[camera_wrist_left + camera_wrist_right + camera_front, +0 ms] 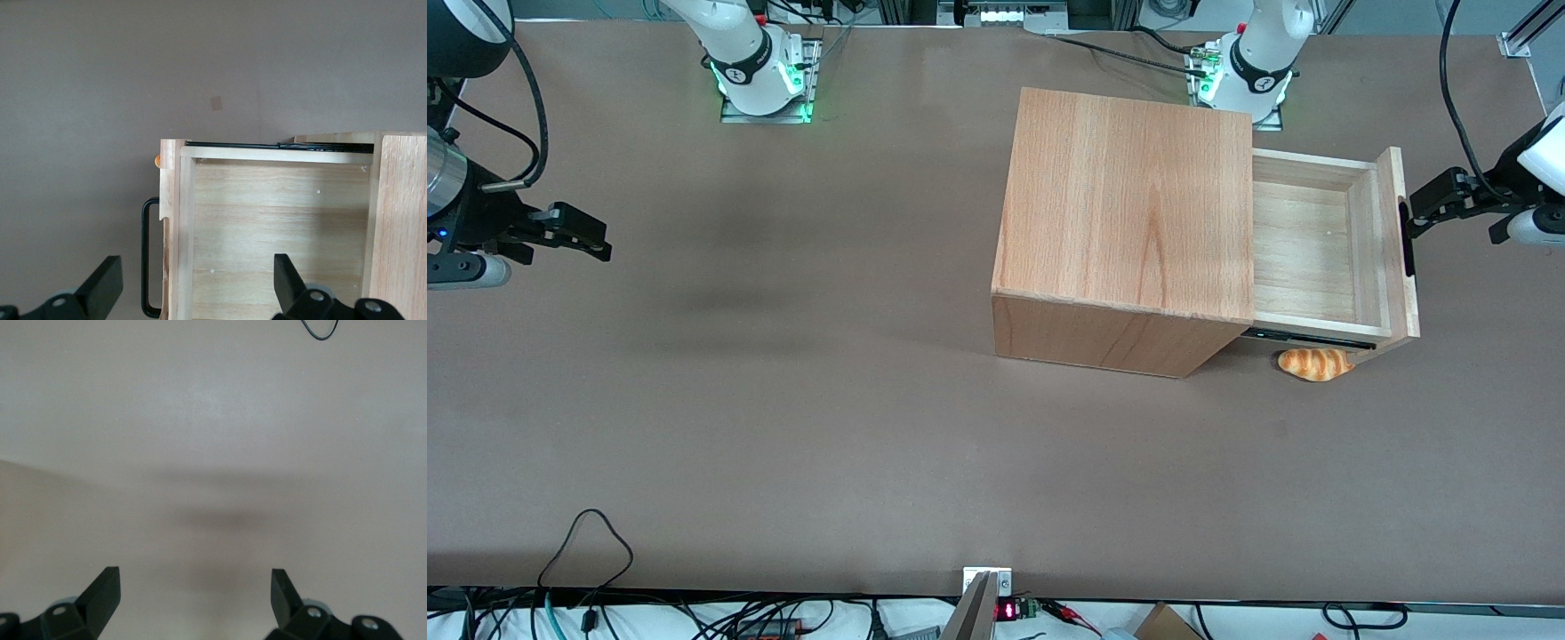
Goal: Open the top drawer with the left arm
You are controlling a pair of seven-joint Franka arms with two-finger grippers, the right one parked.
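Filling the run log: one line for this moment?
top drawer: pulled out, empty | gripper: open, at handle | croissant: on table beside cabinet

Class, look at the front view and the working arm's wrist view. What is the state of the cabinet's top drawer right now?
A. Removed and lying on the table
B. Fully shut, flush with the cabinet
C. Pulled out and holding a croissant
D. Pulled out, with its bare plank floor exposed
D: the top drawer sticks out of the cabinet, its floor bare; the open gripper straddles its front panel and handle, and the croissant lies on the table.

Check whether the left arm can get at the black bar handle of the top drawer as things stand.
Probably yes: the left gripper hangs open right at the handle of the pulled-out top drawer, with nothing between them.
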